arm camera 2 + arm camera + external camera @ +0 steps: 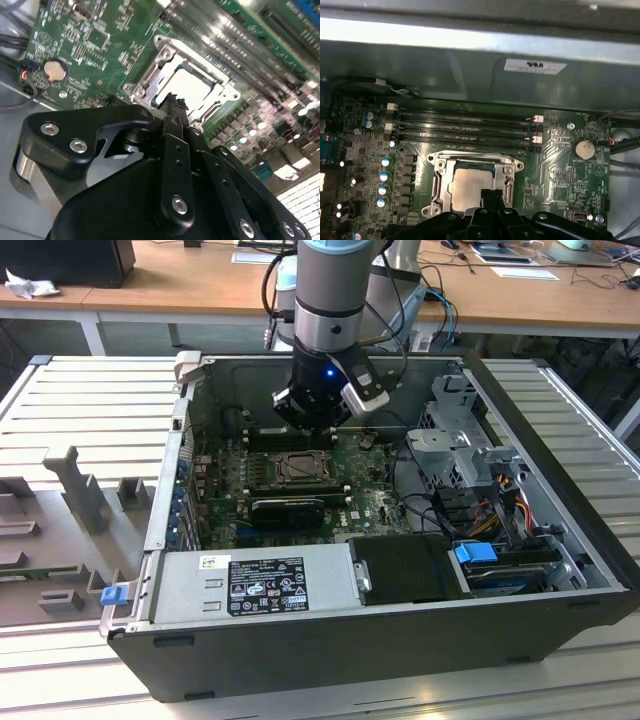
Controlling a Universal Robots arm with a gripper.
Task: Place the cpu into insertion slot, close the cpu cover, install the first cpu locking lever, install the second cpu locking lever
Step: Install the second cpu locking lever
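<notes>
Over the middle of the open computer case, a little above centre in the exterior view, I hang with my gripper pointed down at the green motherboard. My jaws are drawn together to a narrow black tip with nothing between them, poised right at the near edge of the socket, probably so they can press on thin metal parts. The cpu, a flat, pale, matte square, already lies seated in the insertion slot. The cpu cover, a thin, shiny stamped-steel frame with a big square cut-out, lies down around the chip, leaving its top exposed. I cannot tell whether either locking lever is latched. Long dark memory slots run alongside the socket.
</notes>
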